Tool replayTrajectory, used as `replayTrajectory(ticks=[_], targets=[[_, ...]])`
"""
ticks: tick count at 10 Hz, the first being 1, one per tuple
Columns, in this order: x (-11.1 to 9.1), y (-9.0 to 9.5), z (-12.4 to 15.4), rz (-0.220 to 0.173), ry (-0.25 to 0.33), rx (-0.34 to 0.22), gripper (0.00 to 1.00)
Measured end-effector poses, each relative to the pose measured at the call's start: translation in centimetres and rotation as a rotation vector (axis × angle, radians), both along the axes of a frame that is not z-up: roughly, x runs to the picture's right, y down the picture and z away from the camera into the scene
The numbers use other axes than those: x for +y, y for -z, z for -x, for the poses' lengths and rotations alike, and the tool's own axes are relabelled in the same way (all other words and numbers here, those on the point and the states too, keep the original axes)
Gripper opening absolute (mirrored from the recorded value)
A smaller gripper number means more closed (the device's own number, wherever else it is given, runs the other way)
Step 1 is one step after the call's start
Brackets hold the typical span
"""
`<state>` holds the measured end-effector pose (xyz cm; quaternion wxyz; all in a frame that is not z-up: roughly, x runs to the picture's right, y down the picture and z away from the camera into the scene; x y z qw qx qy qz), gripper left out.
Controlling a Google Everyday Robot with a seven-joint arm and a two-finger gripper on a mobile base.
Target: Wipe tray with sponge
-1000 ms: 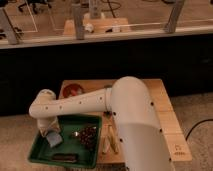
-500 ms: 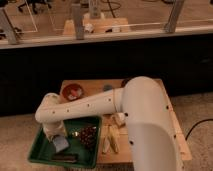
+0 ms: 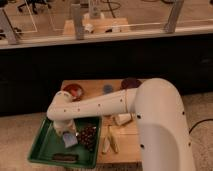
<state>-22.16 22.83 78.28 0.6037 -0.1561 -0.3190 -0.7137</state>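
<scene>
The claw (image 3: pixel 67 133) pinches the sponge (image 3: pixel 70 141) down inside the tray (image 3: pixel 42 146). The tray lies at the near left of the surface (image 3: pixel 126 142).

Dark-green rectangular tray (image 3: pixel 48 145) with sloping sides, blue-grey sponge (image 3: pixel 70 140) on its floor, gripped by end effector (image 3: pixel 67 133)

Arm (image 3: pixel 160 130) runs off the bottom edge. Gripper (image 3: pixel 68 135), in the tray (image 3: pixel 42 146), covers the top of the sponge (image 3: pixel 70 141).

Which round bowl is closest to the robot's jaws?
The reddish-brown left bowl, right behind the tray where the gripper holds the sponge; the darker bowl sits farther right.
</scene>
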Motion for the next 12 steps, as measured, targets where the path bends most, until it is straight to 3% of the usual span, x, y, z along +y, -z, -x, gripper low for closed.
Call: replayTrajectory(ticks=[3,6,9,12], targets=[[-2.4,-1.6,0.6,-0.024,-0.002,-0.009,0.0],[-3.7,-2.2,4.4,-0.033,0.03,-0.052,0.0],[-3.8,-2.3,7.8,-0.027,0.08,-0.095,0.0],[-2.2,-1.1,9.3,-0.01,0.13,-0.109,0.0]])
